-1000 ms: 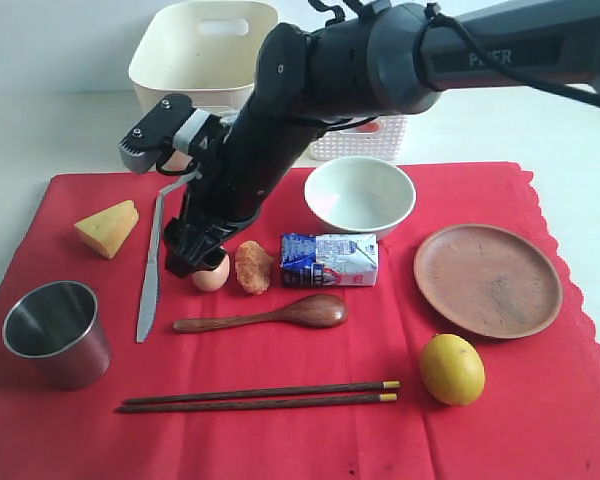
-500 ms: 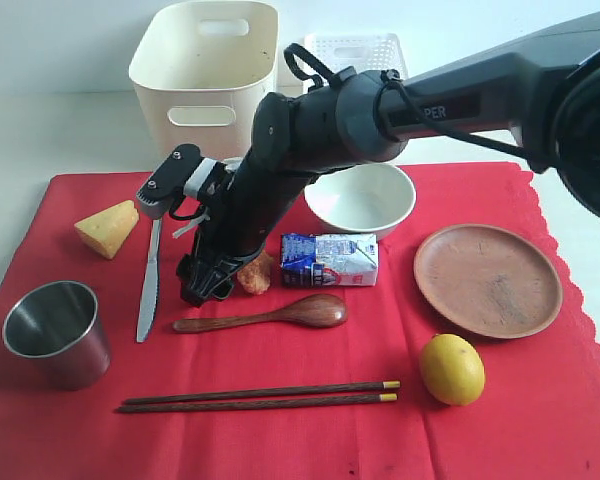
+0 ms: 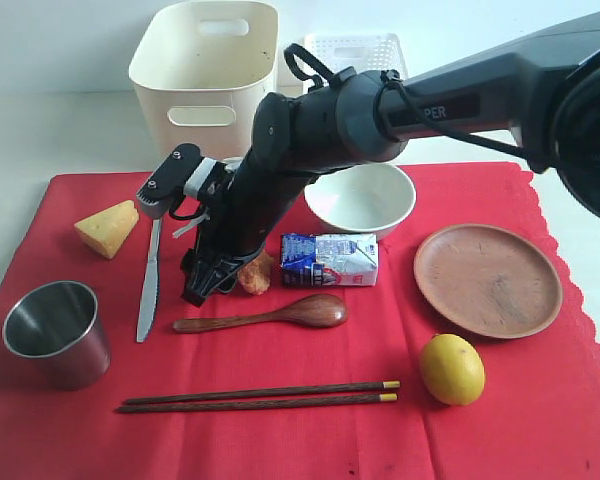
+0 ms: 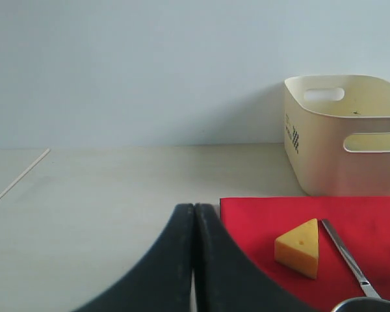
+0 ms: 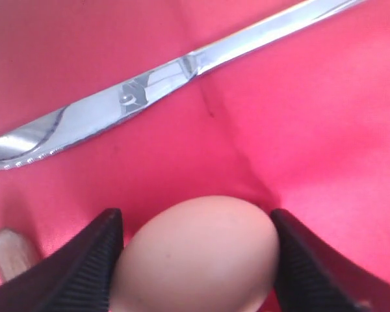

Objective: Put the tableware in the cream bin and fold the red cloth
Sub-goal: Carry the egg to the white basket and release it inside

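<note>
The right pincer [image 3: 205, 282] is down on the red cloth [image 3: 310, 445], between the silver table knife [image 3: 148, 285] and the milk carton [image 3: 330, 260]. In the right wrist view its fingers [image 5: 97, 260] stand apart on either side of an egg [image 5: 195, 260], close against it, though I cannot tell whether they grip it. The left pincer [image 4: 195, 260] is closed on nothing, over the bare tabletop [image 4: 104, 195] just off the cloth's edge. All the tableware lies on the cloth: pale green bowl [image 3: 360, 195], round brown plate [image 3: 487, 280], steel cup [image 3: 55, 335], brown wooden spoon [image 3: 270, 315] and dark chopsticks [image 3: 260, 397]. The cream bin [image 3: 205, 70] stands on the tabletop beyond the cloth, which lies spread flat.
</note>
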Robot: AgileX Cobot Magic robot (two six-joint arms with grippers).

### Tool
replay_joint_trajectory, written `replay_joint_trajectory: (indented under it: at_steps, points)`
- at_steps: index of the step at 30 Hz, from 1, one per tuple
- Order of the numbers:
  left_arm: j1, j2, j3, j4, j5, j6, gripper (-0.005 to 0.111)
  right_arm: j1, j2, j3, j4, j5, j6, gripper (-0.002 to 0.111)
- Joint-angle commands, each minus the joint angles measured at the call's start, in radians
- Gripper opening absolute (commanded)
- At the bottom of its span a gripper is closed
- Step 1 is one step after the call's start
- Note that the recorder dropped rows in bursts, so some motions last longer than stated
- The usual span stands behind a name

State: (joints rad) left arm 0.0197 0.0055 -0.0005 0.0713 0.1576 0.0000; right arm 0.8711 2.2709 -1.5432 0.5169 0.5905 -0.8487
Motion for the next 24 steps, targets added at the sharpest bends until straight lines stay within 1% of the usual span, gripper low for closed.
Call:
replay_joint_trajectory:
  at_steps: [1,3,5,17,24]
  points:
    - [0.002,-0.006,0.001,0.002,-0.003,0.0,0.0,0.001,-0.004,0.0,0.017,-0.011,-0.007,0.02]
    - [0.002,-0.006,0.001,0.002,-0.003,0.0,0.0,0.001,-0.011,0.0,0.045,-0.013,-0.007,0.016]
    - [0.002,-0.006,0.001,0.002,-0.003,0.0,0.0,0.001,-0.024,0.0,0.061,-0.011,-0.007,0.014]
    - [0.002,-0.006,0.001,0.002,-0.003,0.0,0.0,-0.002,-0.176,0.0,0.093,-0.012,-0.005,0.014]
    - [0.002,-0.006,0.001,0.002,-0.003,0.0,0.0,-0.064,-0.252,0.0,0.082,-0.021,0.008,0.014]
